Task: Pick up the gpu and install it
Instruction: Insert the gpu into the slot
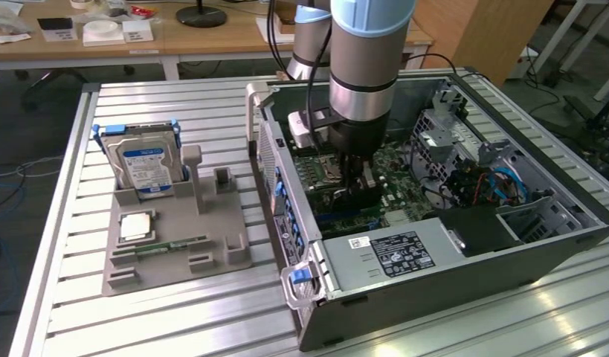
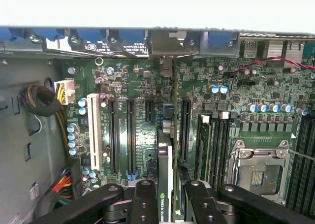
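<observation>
The gpu (image 2: 166, 184) stands on edge between the two black fingers (image 2: 145, 204) of the gripper (image 2: 170, 207), seen edge-on in the wrist view as a thin dark card with a small green logo near the fingers. Its far end reaches a silvery bracket (image 2: 168, 44) at the rear wall of the case. The fingers are closed against both faces of the card, so the claw is gripping the gpu. The card hangs above the motherboard (image 2: 147, 86), in line with the row of long black expansion slots (image 2: 130, 135); whether its edge is seated in a slot cannot be told.

On the same board, toward the lower right of the wrist view, lies the bare square processor socket (image 2: 257, 172) with its metal frame, and between it and the card stand narrow memory slots (image 2: 216, 145). A white slot (image 2: 93, 130) and a bundle of sleeved power cables (image 2: 42, 101) sit toward the left of that frame.

In the exterior view the gripper (image 1: 356, 186) is lowered into the open computer case (image 1: 542, 253), centre right of the frame, with the grey and blue arm (image 1: 369, 52) rising to the upper edge. At centre left of the frame a grey parts holder (image 1: 175, 256) rests on the slatted metal table (image 1: 155, 327); it carries an upright hard drive (image 1: 146, 167) with a blue-white label, a flat silvery chip (image 1: 137, 224) and a green memory stick (image 1: 170, 245) standing on its long edge. A wooden desk (image 1: 185, 41) crosses the upper left.
</observation>
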{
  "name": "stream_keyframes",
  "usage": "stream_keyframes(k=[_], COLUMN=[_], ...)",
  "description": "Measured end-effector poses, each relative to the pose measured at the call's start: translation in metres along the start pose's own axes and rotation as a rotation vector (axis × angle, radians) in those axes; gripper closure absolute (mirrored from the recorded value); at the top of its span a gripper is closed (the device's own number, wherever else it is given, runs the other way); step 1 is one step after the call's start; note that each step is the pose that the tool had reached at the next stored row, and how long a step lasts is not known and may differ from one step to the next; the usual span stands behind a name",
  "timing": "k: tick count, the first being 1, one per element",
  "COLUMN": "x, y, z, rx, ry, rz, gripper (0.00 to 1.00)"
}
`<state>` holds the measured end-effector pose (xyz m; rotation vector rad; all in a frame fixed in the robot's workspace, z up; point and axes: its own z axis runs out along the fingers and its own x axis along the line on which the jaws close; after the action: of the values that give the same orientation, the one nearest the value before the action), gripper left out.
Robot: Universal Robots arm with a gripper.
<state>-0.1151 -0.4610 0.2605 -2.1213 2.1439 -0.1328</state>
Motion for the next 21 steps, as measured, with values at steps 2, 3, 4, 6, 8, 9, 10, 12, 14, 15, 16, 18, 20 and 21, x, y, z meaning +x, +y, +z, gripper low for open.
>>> stream_keyframes(k=[2,3,4,6,8,9,10,12,14,15,16,18,20,21], x=[0.0000,0.0000,0.0000,0.0004,0.0009,0.0009,0.0009,0.0009,0.0009,0.0009,0.0009,0.0009,0.0009,0.0009], y=[0.0001,0.0002,0.0001,0.0003,0.0002,0.0002,0.0001,0.0001,0.0001,0.0001,0.0001,0.0001,0.0001,0.0002], z=[0.0000,0.0000,0.0000,0.0000,0.0000,0.0000,0.0000,0.0000,0.0000,0.0000,0.0000,0.0000,0.0000,0.0000], rx=[0.0001,0.0000,0.0001,0.0001,0.0001,0.0001,0.0001,0.0002,0.0001,0.0001,0.0001,0.0001,0.0001,0.0000], ry=[0.0001,0.0001,0.0001,0.0003,0.0005,0.0006,0.0006,0.0006,0.0007,0.0007,0.0006,0.0007,0.0007,0.0007], rz=[0.000,0.000,0.000,0.001,0.004,0.004,0.004,0.004,0.004,0.004,0.004,0.004,0.004,0.004], gripper=[0.74,0.74,0.74,0.74,0.74,0.74,0.74,0.74,0.74,0.74,0.74,0.74,0.74,0.73])
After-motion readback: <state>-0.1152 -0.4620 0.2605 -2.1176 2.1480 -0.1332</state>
